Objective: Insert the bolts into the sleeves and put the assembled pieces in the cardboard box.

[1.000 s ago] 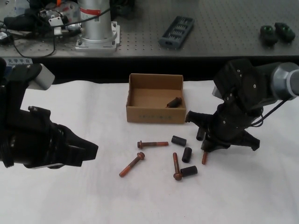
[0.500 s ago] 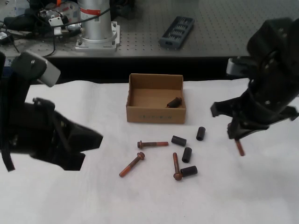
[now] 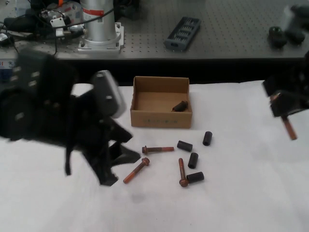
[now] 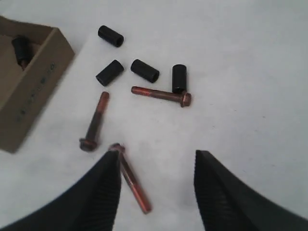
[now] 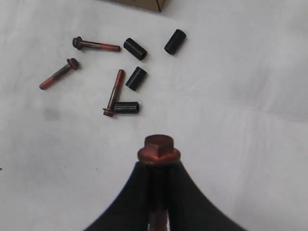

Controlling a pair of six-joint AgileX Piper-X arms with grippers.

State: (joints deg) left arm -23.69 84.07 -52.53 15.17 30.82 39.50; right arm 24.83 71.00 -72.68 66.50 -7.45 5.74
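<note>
I saw the right gripper (image 5: pixel 159 166) pressed together on the held bolt (image 5: pixel 159 148), its fingers pinching the shank just under the hexagonal head. In the high view this bolt hung tilted over the white sheet (image 3: pixel 241 203), at the right side and well apart from the other parts.

The left gripper (image 4: pixel 156 159) was spread and carried nothing. It hovered over the sheet, and the first loose bolt (image 4: pixel 132 180) lay just beside one of its fingers (image 4: pixel 103 192). The second loose bolt (image 4: pixel 94 122) lay near the cardboard box (image 4: pixel 33 82). The third loose bolt (image 4: pixel 161 95) had its head just beside the end sleeve (image 4: pixel 179 78).

Three more lay close together on the sheet: the middle sleeve (image 4: pixel 145 70), the near sleeve (image 4: pixel 109 72) and the far sleeve (image 4: pixel 110 36).

Inside the box one dark piece (image 3: pixel 180 106) rested near a side wall. I could not tell for sure whether it had a bolt in it.
</note>
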